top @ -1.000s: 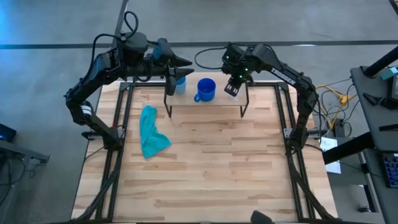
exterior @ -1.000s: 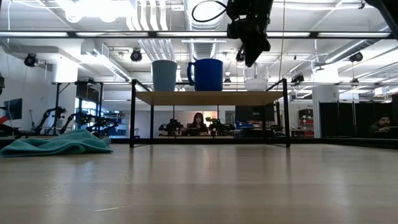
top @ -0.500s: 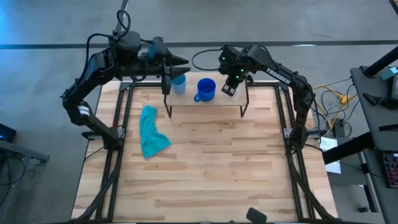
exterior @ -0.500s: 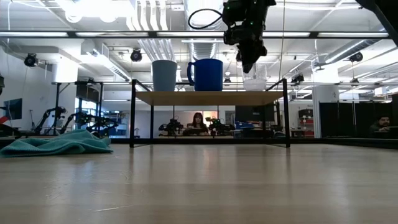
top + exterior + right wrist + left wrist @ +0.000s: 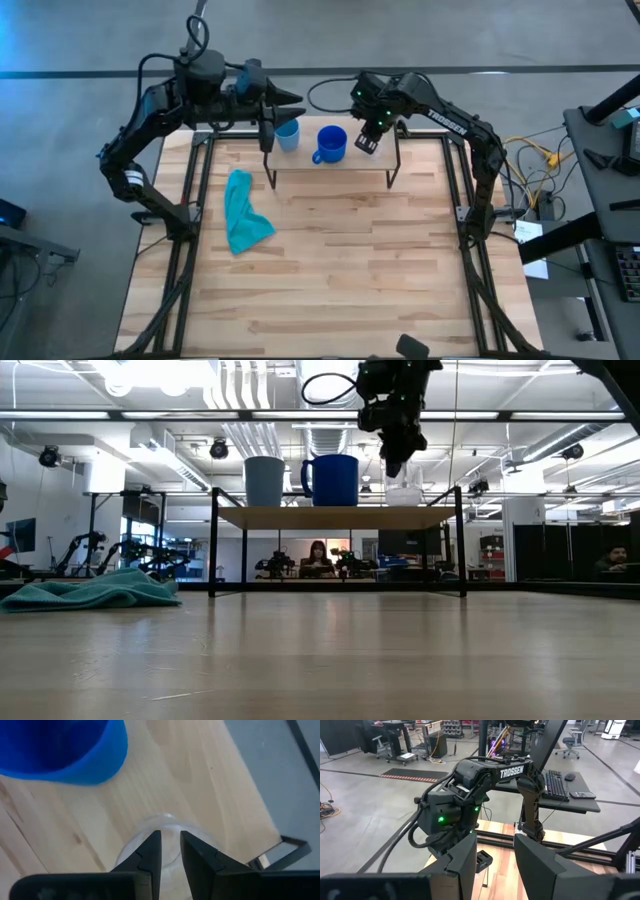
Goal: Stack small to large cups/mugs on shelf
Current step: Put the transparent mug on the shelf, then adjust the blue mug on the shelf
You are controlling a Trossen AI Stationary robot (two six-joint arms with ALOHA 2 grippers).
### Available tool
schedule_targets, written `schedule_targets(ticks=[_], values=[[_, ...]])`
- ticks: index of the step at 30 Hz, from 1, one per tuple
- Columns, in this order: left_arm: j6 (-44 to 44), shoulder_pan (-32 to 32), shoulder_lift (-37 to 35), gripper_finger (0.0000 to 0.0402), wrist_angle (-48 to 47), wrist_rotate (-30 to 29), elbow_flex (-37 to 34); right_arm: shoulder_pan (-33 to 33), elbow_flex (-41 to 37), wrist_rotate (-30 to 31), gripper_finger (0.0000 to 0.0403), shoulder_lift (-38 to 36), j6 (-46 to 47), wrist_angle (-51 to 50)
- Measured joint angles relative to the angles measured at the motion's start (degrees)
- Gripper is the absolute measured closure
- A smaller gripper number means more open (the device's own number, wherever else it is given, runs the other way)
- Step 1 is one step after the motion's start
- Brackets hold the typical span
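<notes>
The shelf (image 5: 340, 517) stands at the table's far edge with three vessels in a row on its board. The light-blue cup (image 5: 264, 481) is at the left end. The royal-blue mug (image 5: 333, 480) is in the middle, its handle toward the light-blue cup. The clear cup (image 5: 405, 494) is to the right. My right gripper (image 5: 367, 141) comes down from above onto the clear cup (image 5: 165, 827), fingers nearly together. My left gripper (image 5: 290, 100) hovers open above the shelf's left end, near the light-blue cup (image 5: 288, 133), holding nothing. My right gripper is shut on the clear cup at its rim (image 5: 167, 816), fingers pointing down from above. The fingers (image 5: 150, 852) cover the place of contact, so which finger is inside the wall cannot be told. The cup is upright, its base at the level of the shelf board (image 5: 405, 506).
A teal cloth (image 5: 243, 212) lies crumpled on the table's left part, clear of the shelf. The royal-blue mug (image 5: 330, 143) stands close to the left of my right gripper. Black frame rails run along the table's left and right edges. People sit in the room beyond.
My right gripper has moved a little toward the table's left, nearer the royal-blue mug, and the clear cup has shifted the same way with it along the shelf. My left arm has drawn back slightly toward the table's left.
</notes>
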Motion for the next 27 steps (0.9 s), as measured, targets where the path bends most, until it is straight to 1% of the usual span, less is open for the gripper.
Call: schedule_targets(ticks=[4, 7, 14, 16, 20, 24, 27], values=[[0.01, 0.00, 0.00, 0.0283, 0.03, 0.00, 0.00, 0.48, 0.86, 0.00, 0.0337, -0.13, 1.59, -4.11], [0.01, 0.00, 0.00, 0.0283, 0.00, 0.00, 0.00, 1.36, 2.88, -0.02, 0.0337, -0.16, 1.51, -6.12], [0.03, 0.00, 0.00, 0.0283, 0.04, -0.07, 0.00, 3.81, 9.16, -0.66, 0.0337, -0.30, 1.06, -5.02], [0.03, 0.00, 0.00, 0.0283, 0.09, -0.07, 0.00, 4.65, 10.59, -2.38, 0.0337, -0.30, -0.08, -4.77], [0.03, 0.00, 0.00, 0.0283, 0.17, -0.20, 0.00, 6.34, 12.02, -4.14, 0.0337, -0.16, -1.72, -1.89], [0.03, 0.00, 0.00, 0.0283, 0.22, -0.20, 0.00, 7.32, 11.23, -8.25, 0.0337, -0.04, -2.32, 3.24], [0.03, 0.00, 0.00, 0.0283, 0.20, -0.18, 0.00, 7.91, 10.60, -9.32, 0.0337, -0.04, -2.35, 6.55]])
